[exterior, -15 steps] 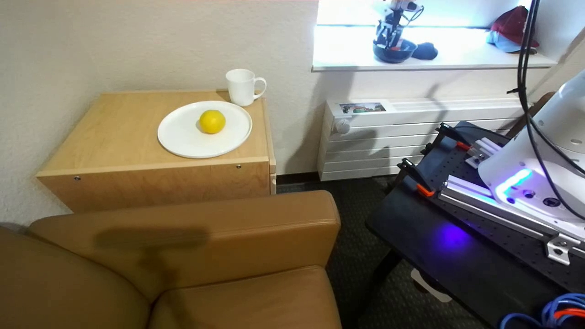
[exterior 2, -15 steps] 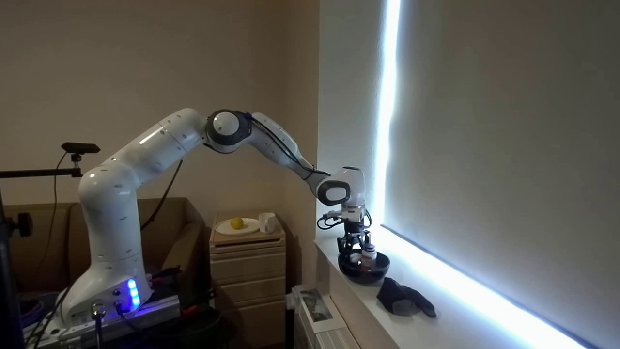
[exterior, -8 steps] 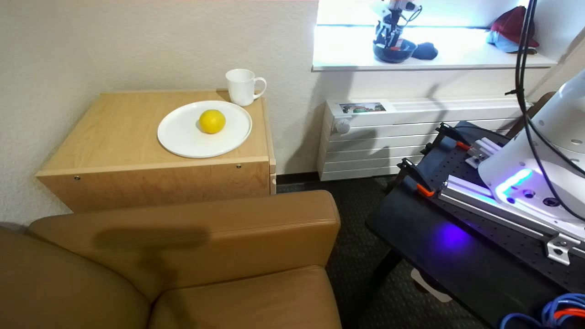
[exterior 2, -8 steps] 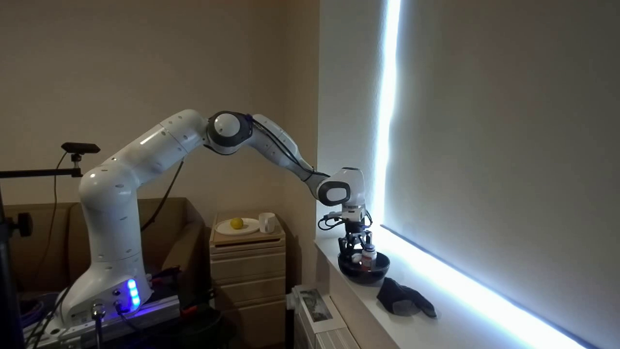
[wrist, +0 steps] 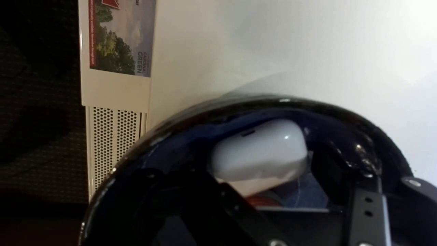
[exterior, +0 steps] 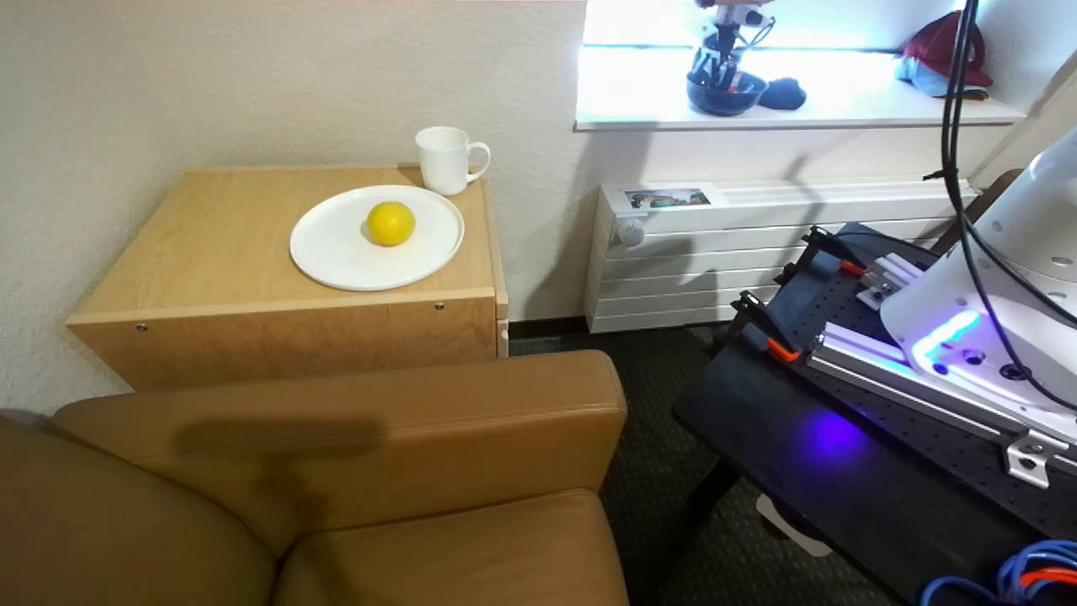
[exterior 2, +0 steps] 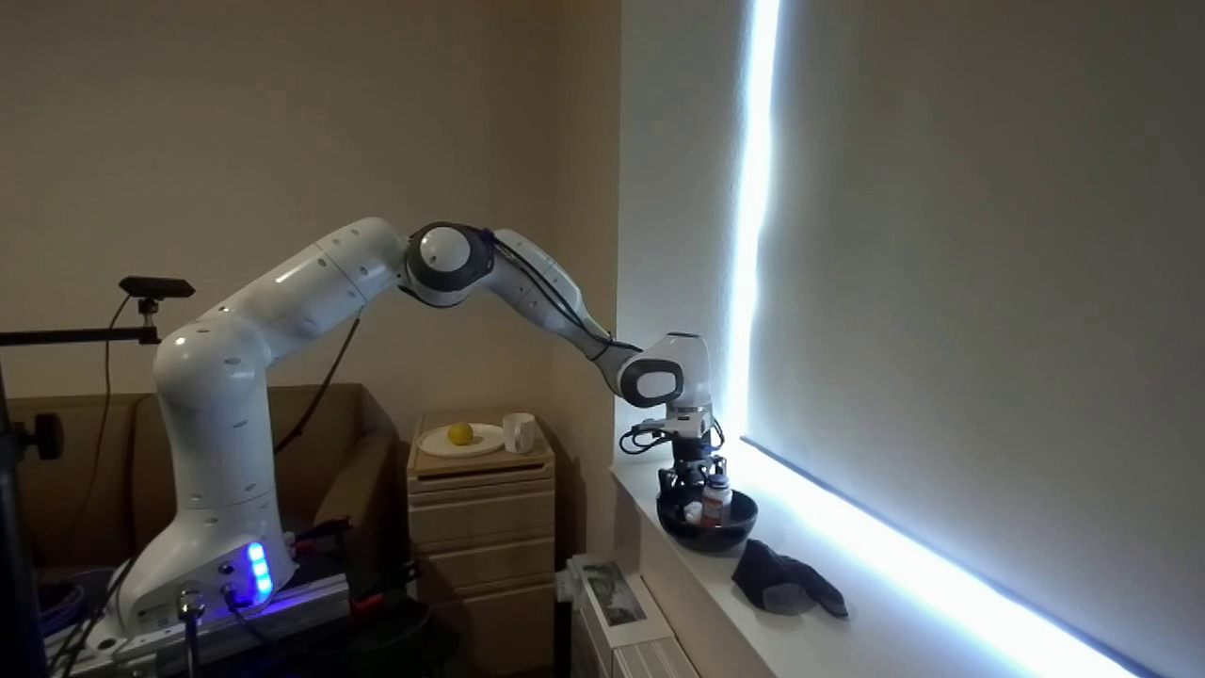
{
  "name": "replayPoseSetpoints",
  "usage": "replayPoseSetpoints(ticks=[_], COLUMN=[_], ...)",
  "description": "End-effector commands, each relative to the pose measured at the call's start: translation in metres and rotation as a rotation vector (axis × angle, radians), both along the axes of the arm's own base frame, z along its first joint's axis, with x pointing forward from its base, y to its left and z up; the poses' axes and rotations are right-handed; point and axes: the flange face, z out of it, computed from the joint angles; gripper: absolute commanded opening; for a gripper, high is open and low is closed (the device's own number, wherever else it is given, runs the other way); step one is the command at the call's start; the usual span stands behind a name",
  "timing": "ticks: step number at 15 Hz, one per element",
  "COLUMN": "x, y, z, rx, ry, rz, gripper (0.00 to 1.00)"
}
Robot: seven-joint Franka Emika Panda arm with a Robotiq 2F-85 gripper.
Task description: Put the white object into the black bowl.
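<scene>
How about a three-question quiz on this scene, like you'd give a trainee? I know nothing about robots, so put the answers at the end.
1. True or false: the wrist view shows the white object inside the black bowl.
2. What sits on the white plate? a) a mug b) a round yellow thing c) a red cap
3. Which way does the tool point?

Key: 1 true; 2 b; 3 down.

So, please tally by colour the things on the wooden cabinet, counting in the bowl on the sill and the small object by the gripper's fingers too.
White: 3 (mug, plate, small object)
Yellow: 1 (ball)
Black: 1 (bowl, bluish inside)
Total: 5
</scene>
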Motion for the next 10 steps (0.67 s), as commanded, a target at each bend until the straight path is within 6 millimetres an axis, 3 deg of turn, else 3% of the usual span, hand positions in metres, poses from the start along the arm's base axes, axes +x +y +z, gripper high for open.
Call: replayPoseSetpoints(ticks=[1,5,10], x=[-0.001,0.01,0.022], y=[-0.009,-0.003,0.005], z=[-0.012,0.007,0.06], rx=[-0.001,0.01,0.087], ry=[0.004,-0.029,-0.138], rz=[-0.027,-0.037,-0.032], gripper=[1.0,1.0,1.0])
